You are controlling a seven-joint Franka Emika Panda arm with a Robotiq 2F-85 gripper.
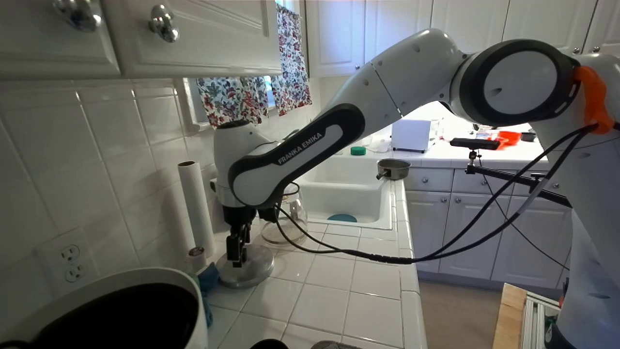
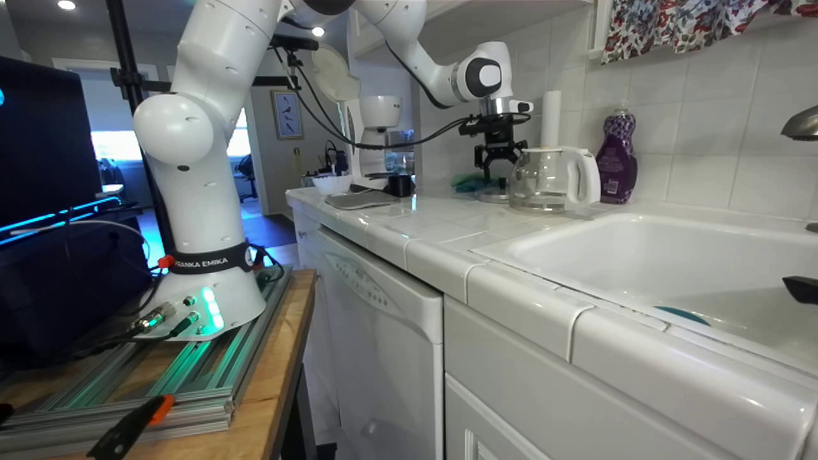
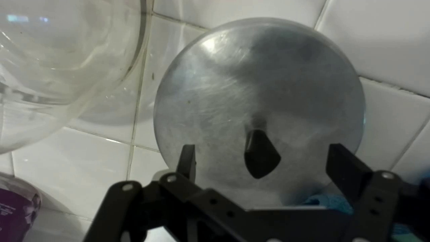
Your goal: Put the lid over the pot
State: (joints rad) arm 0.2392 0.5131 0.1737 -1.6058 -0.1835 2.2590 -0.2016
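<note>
My black two-fingered gripper [image 3: 263, 159] points down over the counter with its fingers [image 3: 186, 161] spread wide, and I have hold of nothing. In the wrist view the black knob [image 3: 259, 156] of the round, shallow, silvery-grey metal lid [image 3: 257, 90] shows between them, with a gap on both sides. The lid lies on the white tiled counter [image 1: 334, 291]. How high my fingertips stand over it I cannot judge well from these angles.

Just beside the lid stands a clear glass carafe [image 2: 537, 191] with a white handle [image 2: 591, 179], and close to the lid's edge lies a crumpled blue-green cloth [image 2: 470, 183]. A tall white paper-towel roll [image 1: 196, 208] and a purple plastic soap bottle [image 2: 617, 156] stand near the tiled wall [image 2: 716, 153]. The small, low, round silvery pot [image 1: 395, 169] sits well apart from the lid, at the edge of the white sink [image 1: 358, 198].
</note>
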